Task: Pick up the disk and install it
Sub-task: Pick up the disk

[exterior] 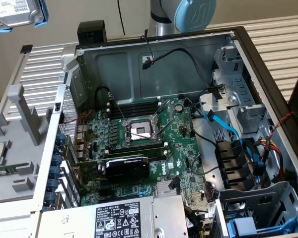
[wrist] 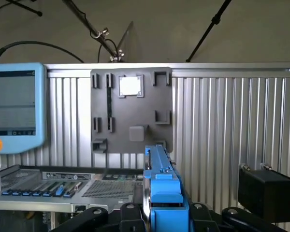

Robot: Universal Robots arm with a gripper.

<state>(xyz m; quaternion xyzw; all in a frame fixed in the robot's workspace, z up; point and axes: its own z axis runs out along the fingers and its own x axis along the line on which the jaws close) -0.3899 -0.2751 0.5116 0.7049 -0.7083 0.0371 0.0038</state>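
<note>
Item 1, disk (exterior: 17, 14): gripper (wrist: 165, 212) jaws grasping its blue frame edge-on; hanging high at the exterior view's left, well apart from the computer case (exterior: 120, 69); pick-up seemingly done, carrying in hand; installing likely calling for aligning with the drive cage (exterior: 270, 196).

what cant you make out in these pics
- Disk: in the exterior view it is cut off by the top corner, and its label print is too small to read.
- Disk, wrist view: it is seen edge-on, so its label faces away.
- Pincer: in the wrist view it is mostly cut off by the bottom edge.
- Other blue carrier: in the exterior view it is cut off by the bottom edge.
</note>
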